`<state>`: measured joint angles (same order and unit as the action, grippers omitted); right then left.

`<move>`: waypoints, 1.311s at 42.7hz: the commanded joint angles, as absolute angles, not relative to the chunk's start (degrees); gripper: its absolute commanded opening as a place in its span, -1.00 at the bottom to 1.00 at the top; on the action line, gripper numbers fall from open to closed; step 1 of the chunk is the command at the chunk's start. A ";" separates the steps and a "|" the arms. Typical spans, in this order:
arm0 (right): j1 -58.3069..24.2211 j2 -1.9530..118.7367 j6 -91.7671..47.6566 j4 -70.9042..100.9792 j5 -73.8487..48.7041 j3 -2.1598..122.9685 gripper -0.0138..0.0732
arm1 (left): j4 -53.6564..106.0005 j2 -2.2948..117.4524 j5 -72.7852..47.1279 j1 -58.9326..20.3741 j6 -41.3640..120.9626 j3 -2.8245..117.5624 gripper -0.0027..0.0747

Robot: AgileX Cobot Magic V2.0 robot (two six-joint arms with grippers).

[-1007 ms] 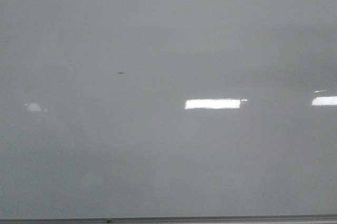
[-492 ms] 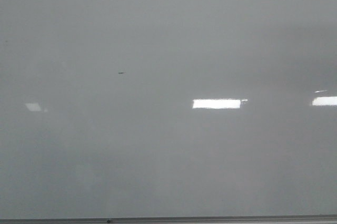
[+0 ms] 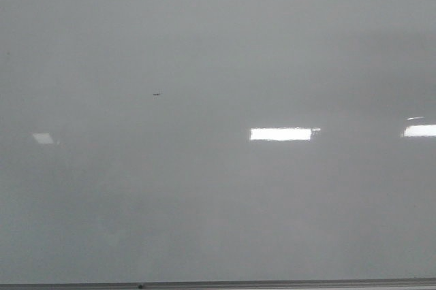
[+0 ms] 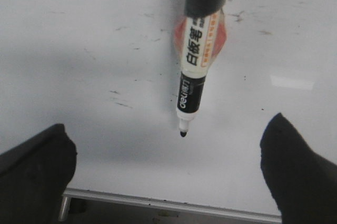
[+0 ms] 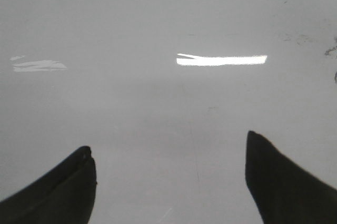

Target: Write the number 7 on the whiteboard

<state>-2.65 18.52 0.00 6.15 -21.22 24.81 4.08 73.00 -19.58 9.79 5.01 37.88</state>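
Bright light reflection point(image 3: 281, 134) on the whiteboard point(image 3: 218, 222) has narrowed vs a sec ago: its left end has shifted right while the right end is unchanged. The faint patch toward the left edge has dimmed.

The board fills the whole front view, w/ its thin grey frame edge point(image 3: 272, 283) along the near edge. A tiny dark speck point(image 3: 156, 94) sits left of centre, well apart from the reflection.

Left gripper point(image 4: 167, 123) hangs over the board close to the frame, fingers point(image 4: 37, 166) spread wide, clamping nothing. A marker point(image 4: 194, 77) w/ white-and-black barrel and orange label points tip-down at the board betw. the fingers, touching neither. Can't tell if the tip meets the surface or what holds the upper end. Faint dark smudges point(image 4: 120, 103) lie nearby.

Right gripper point(image 5: 167, 142) is also spread apart over bare board, nothing betw. its fingers point(image 5: 284, 182).
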 commanded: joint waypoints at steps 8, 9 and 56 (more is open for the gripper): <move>-2.65 19.40 -0.34 6.37 -16.20 26.97 0.70 | 4.27 80.62 -4.00 8.97 5.53 39.88 0.80; -2.65 19.40 -0.34 6.37 -16.20 26.97 0.70 | 4.27 80.94 -3.41 8.97 5.53 39.88 0.80; -3.77 23.51 -0.45 6.37 -26.44 31.06 0.70 | 9.31 70.08 -34.70 0.23 15.71 49.16 -0.98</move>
